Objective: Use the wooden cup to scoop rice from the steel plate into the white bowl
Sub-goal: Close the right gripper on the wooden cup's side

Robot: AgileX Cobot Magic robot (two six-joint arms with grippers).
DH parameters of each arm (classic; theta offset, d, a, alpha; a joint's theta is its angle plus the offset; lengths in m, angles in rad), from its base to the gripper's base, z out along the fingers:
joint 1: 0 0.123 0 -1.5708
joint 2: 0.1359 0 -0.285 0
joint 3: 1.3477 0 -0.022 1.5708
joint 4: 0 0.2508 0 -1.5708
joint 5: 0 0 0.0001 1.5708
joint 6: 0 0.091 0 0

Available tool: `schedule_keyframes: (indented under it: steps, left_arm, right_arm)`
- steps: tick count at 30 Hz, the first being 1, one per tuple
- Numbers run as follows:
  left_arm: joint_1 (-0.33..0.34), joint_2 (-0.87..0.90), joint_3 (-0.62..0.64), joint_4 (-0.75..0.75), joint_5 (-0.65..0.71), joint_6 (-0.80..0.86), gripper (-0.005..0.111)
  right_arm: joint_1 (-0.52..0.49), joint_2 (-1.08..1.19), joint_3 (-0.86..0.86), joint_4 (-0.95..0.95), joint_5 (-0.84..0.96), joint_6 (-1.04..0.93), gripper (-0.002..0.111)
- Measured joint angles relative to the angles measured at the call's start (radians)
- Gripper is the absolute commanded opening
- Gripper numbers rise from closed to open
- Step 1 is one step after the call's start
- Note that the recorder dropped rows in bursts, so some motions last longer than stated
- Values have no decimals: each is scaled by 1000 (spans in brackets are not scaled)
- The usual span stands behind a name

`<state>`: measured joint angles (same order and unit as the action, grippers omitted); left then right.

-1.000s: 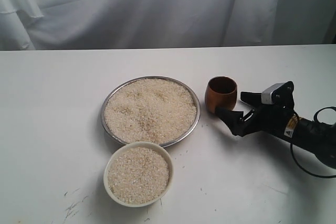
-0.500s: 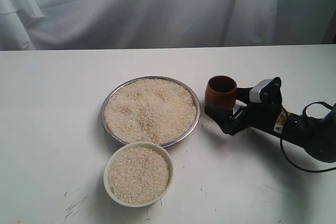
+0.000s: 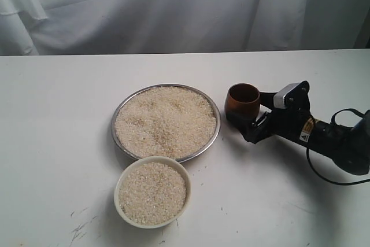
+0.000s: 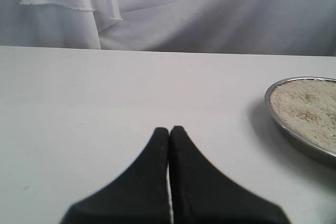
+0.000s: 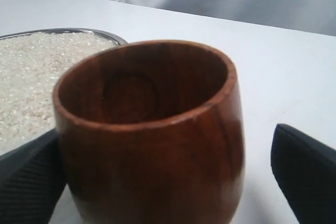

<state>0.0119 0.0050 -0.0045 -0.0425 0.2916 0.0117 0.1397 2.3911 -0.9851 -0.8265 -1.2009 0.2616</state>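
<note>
The wooden cup (image 3: 243,103) stands upright and empty on the table, just right of the steel plate (image 3: 118,115). Rice (image 3: 165,121) fills the plate. In front of the plate, the white bowl (image 3: 119,192) also holds rice (image 3: 153,193). My right gripper (image 3: 247,112) lies low on the table, open, with a finger on each side of the cup (image 5: 152,140). One finger (image 5: 29,179) is close against the cup's wall, and the other (image 5: 307,174) stands apart from it. My left gripper (image 4: 169,129) is shut and empty over bare table, with the plate's rim (image 4: 274,113) off to one side.
A white cloth backdrop (image 3: 173,10) hangs behind the table's far edge. A black cable (image 3: 335,172) loops beside the right arm. Faint scuff marks (image 3: 81,224) lie on the table near the front left.
My right gripper has slid left along the table until its open fingers straddle the wooden cup. The cup, plate and bowl have stayed put.
</note>
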Motion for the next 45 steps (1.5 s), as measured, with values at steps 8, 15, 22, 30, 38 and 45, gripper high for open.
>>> schedule_keyframes:
  steps: [8, 15, 22, 30, 38, 45]
  left_arm:
    - [0, 0, 0, 0, 0, 0, 0]
    - [0, 0, 0, 0, 0, 0, 0]
    - [0, 0, 0, 0, 0, 0, 0]
    - [0, 0, 0, 0, 0, 0, 0]
    - [0, 0, 0, 0, 0, 0, 0]
    - [0, 0, 0, 0, 0, 0, 0]
  right_arm:
    - [16, 14, -12, 28, 3, 0, 92]
    - [16, 55, -41, 40, -3, -2, 92]
    - [16, 60, -54, 40, -5, -2, 92]
    - [16, 61, -71, 38, -5, -2, 92]
    - [16, 64, -113, 11, 3, 20, 92]
    - [16, 124, -161, 5, -40, 26, 92]
